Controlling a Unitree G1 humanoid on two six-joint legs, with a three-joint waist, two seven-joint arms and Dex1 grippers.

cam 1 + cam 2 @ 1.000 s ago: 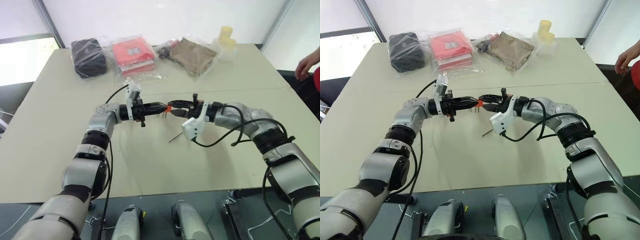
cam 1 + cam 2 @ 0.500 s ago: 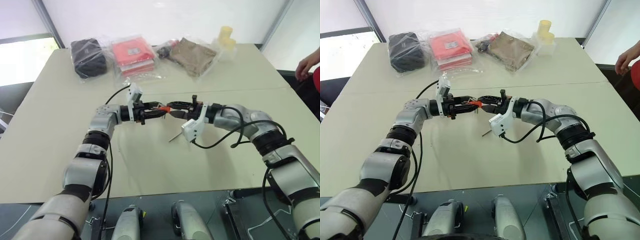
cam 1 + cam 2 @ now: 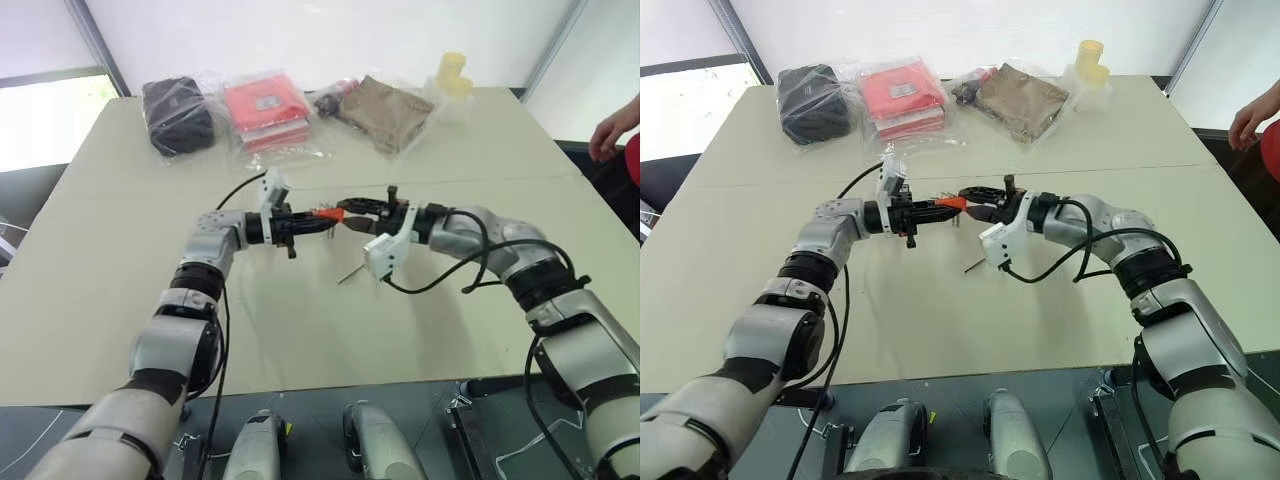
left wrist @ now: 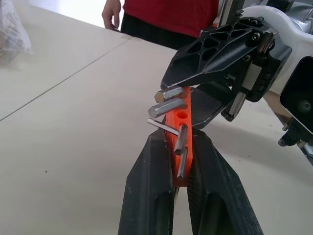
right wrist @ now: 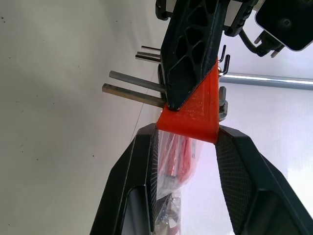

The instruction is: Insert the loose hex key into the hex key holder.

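Observation:
The hex key holder [image 4: 180,127] is a small orange block with several dark keys sticking out of it. It hangs above the middle of the table between both grippers. My left gripper [image 4: 173,139] is shut on one end of it. My right gripper [image 5: 186,132] is shut on the other end, and the two sets of fingertips nearly meet at the holder [image 3: 328,213]. The loose hex key [image 3: 349,273], a thin dark rod, lies on the table [image 3: 300,320] just below the right wrist, apart from both grippers.
Along the table's far edge lie a black pouch [image 3: 177,115], a red packet in clear plastic [image 3: 265,105], a brown bagged item [image 3: 385,108] and yellow cups [image 3: 452,75]. A person's hand [image 3: 612,130] shows at the right edge.
My left gripper's fingers parted half a second ago and have closed again on the holder. Both arms stayed where they were, and the loose hex key has not moved.

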